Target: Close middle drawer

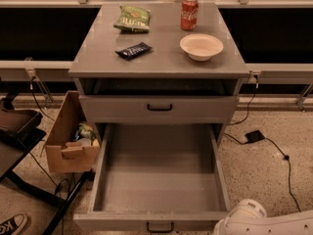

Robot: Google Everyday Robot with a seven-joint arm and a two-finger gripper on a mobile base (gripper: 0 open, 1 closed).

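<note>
My gripper (247,218) sits low at the right, a white bulk only partly in view, so I cannot tell whether it is apart or together. Just to its left, the middle drawer (160,180) stands pulled fully out, its black handle (160,226) seemingly clear of the gripper.

light dim, warm, overhead | glare faint on tabletop (164,62) | shadow deep under it | pincer (243,215) pale, seemingly lower-right corner
</note>
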